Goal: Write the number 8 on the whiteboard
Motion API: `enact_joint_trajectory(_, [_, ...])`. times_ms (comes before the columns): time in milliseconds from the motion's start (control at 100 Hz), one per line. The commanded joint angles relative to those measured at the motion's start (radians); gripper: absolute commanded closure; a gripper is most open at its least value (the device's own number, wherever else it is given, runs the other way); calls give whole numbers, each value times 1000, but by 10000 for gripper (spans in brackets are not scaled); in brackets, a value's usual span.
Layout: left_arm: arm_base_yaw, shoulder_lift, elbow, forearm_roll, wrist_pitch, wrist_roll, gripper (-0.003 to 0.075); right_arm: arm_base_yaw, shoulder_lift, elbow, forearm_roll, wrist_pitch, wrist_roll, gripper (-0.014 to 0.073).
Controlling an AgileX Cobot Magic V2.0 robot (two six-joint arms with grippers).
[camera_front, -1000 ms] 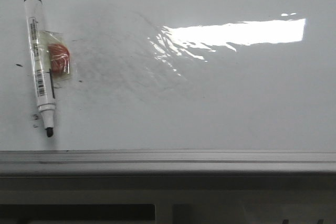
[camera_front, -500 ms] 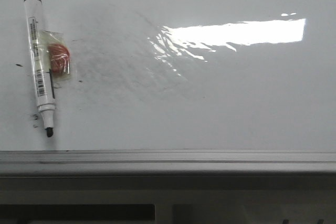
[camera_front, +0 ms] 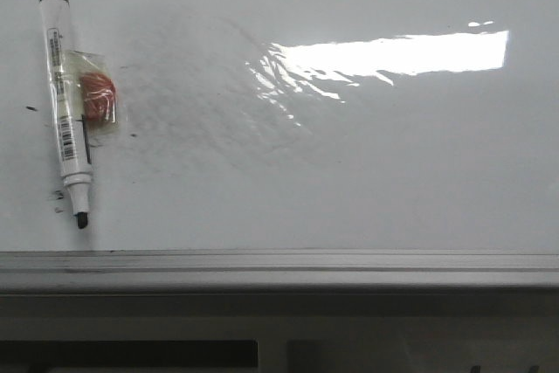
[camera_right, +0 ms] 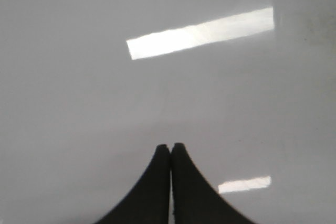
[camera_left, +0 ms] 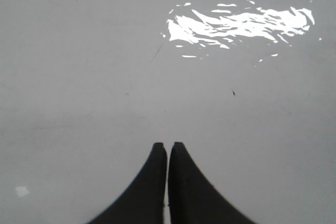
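Nothing is written yet: the whiteboard (camera_front: pixel 367 172) carries only grey smudges and a few ink specks, with no figure eight anywhere. One marker (camera_front: pixel 68 102) lies uncapped at its left side, tip toward the near ledge (camera_front: pixel 349 268), beside one small red-filled packet (camera_front: pixel 98 98). Both the left gripper (camera_left: pixel 167 148) and right gripper (camera_right: pixel 170 148) hover over bare board with jaws closed and empty, so the next move calls for one to open and pick up the marker.

The whiteboard (camera_front: pixel 367 172) runs off the picture on 3 sides. The label on the marker (camera_front: pixel 68 115) is too small to read. Both arms are out of the front view.
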Motion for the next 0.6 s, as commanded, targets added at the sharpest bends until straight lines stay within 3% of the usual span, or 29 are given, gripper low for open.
enact_joint_trajectory(0, [-8,-25,19,-9,-80,-4,741,-5,-19,-7,0,-95,-9,657])
enact_joint_trajectory(180, [-8,72,-71,-7,-35,-4,741,-1,12,-79,2,-25,-9,657])
enact_joint_trajectory(440, [-8,268,-234,-6,-20,-4,741,1,161,-261,2,209,-9,657])
enact_joint_trajectory(590, [-8,338,-265,-6,-48,-4,699,1,188,-294,2,209,-9,657])
